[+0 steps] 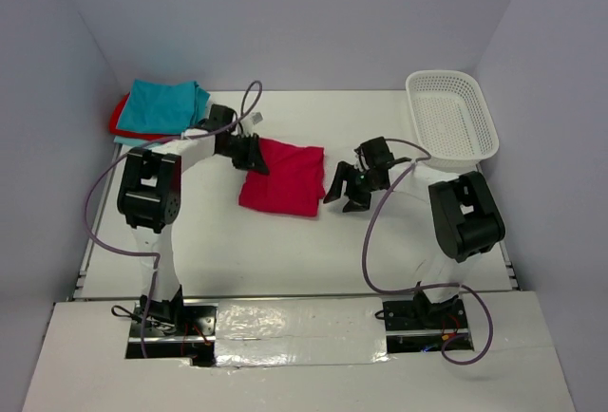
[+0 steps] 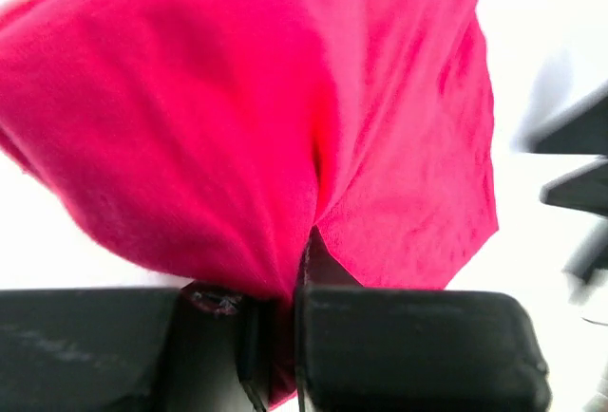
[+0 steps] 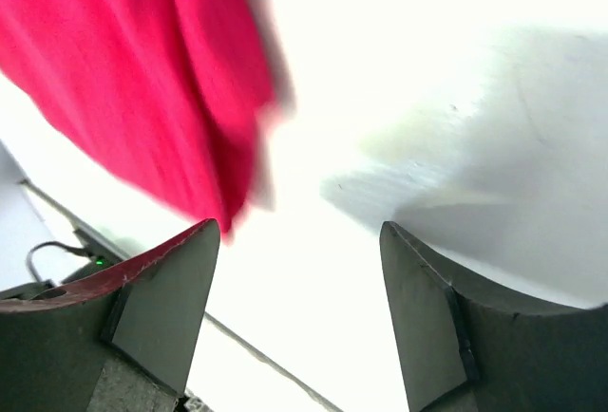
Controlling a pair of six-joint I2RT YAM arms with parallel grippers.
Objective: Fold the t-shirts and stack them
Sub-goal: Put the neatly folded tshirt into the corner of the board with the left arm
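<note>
The left gripper (image 2: 285,308) is clamped on the left edge of the red t-shirt (image 1: 283,177). The right gripper (image 3: 299,241) gapes just right of it, holding nothing. It seems folded already, so stacking is in hand, calling for a carry to the shirt pile (image 1: 167,103) up-left of it. The white basket (image 1: 454,113), well right, blocks nothing.

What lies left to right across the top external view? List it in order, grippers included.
teal t-shirt → left gripper → red t-shirt → right gripper → white basket
</note>
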